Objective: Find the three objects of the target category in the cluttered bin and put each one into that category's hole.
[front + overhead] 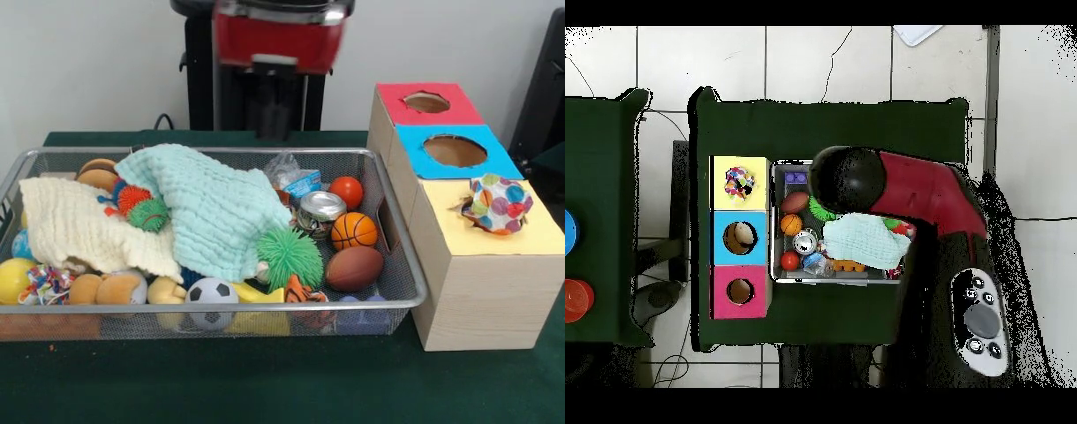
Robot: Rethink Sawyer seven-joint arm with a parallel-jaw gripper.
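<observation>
The silver wire-mesh bin is full of toys and cloths; it also shows in the overhead view. One spotted fabric piece sits on the yellow box top, over its hole, so only a bit of the rough edge shows; the piece also shows from overhead. A second spotted knotted piece lies in the bin's near left corner. A third is hidden. My gripper is a dark blur under the red arm, high behind the bin, and its state is unclear.
A mint cloth and a cream cloth cover much of the bin. A green spiky ball, a brown football, a basketball and a can lie to the right. The blue-topped hole and the red-topped hole are open.
</observation>
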